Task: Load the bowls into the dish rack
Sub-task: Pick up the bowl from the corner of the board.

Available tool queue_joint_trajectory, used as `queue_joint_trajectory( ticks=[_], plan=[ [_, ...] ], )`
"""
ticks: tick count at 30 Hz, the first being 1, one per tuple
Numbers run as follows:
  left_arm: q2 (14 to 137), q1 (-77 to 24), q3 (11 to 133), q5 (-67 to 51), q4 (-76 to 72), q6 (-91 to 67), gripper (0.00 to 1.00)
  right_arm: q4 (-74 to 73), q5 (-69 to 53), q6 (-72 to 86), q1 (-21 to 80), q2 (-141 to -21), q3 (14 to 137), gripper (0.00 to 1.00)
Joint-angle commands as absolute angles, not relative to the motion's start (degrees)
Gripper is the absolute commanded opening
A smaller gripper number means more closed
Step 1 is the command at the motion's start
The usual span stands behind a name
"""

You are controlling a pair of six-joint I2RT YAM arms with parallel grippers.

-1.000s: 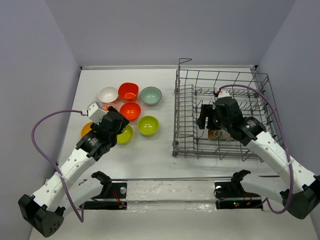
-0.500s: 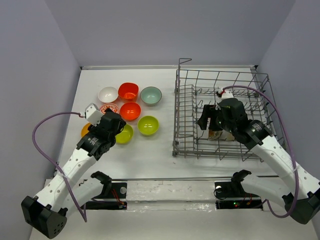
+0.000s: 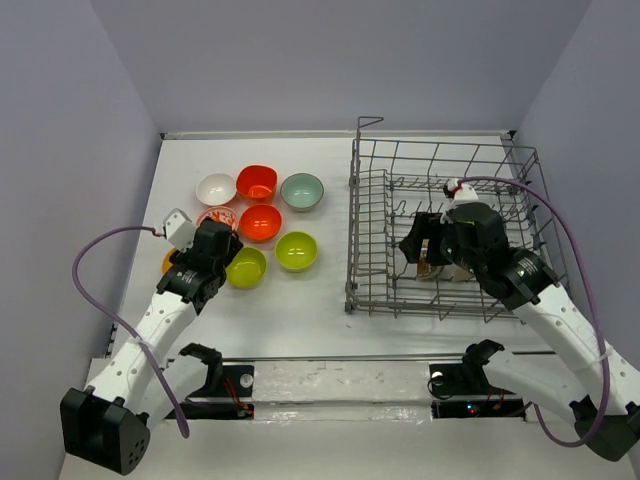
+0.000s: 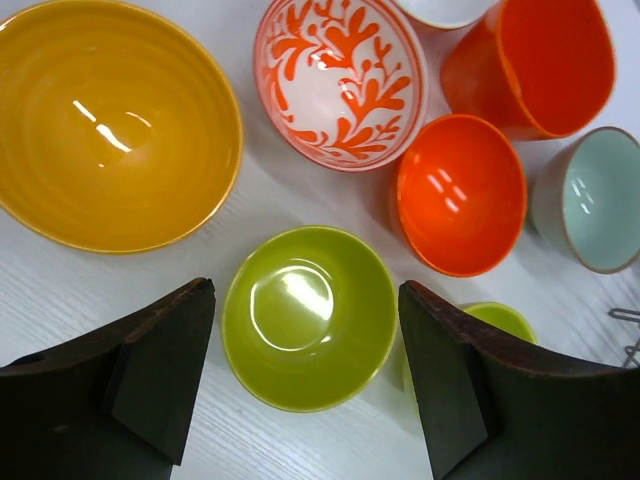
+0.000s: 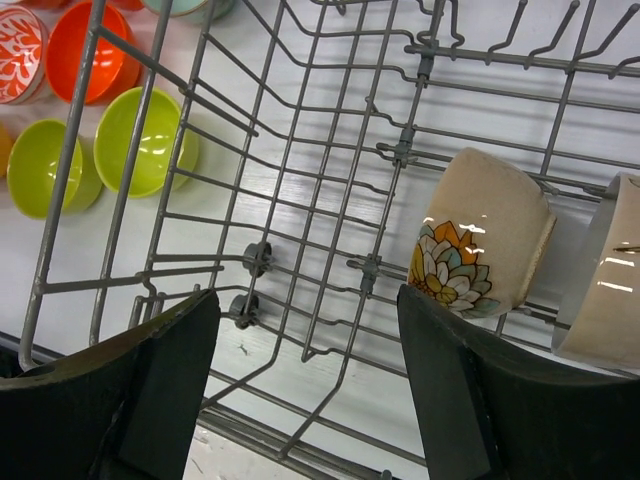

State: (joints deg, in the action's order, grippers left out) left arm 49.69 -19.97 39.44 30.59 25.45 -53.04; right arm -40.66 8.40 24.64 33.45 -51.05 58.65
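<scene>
While left gripper [image 4: 305, 297] hovers spread over lime green bowl [image 4: 310, 335], right gripper [image 5: 308, 300] stands spread above dish rack [image 5: 403, 148], floral cup [image 5: 480, 235] at two o'clock.

The left gripper [image 3: 228, 262] hovers over a lime green bowl [image 3: 247, 268] at the near edge of the clustered bowls [image 3: 260, 222] on the white table [image 3: 300, 305], while the right gripper [image 3: 413, 245] hangs above the dish rack [image 3: 375, 200].
</scene>
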Motion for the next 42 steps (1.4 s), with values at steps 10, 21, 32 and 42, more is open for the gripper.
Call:
queue_joint_trajectory(
  ticks=[10, 21, 32, 42],
  plan=[
    [50.5, -14.2, 31.5, 23.2, 15.0, -50.0, 0.83, -40.0, 8.6, 24.6, 33.8, -48.3, 55.1, 0.77],
    [50.9, -14.2, 27.7, 21.4, 11.9, -50.0, 0.81, -40.6, 9.2, 25.0, 33.8, -47.5, 54.9, 0.78],
    [50.0, -14.2, 22.8, 17.7, 8.7, -50.3, 0.75, -40.3, 9.6, 25.2, 33.8, -47.6, 54.8, 0.78],
    [53.2, -14.2, 20.7, 16.0, 6.3, -49.4, 0.63, -40.3, 9.6, 25.5, 33.8, -47.7, 54.8, 0.78]
  ],
)
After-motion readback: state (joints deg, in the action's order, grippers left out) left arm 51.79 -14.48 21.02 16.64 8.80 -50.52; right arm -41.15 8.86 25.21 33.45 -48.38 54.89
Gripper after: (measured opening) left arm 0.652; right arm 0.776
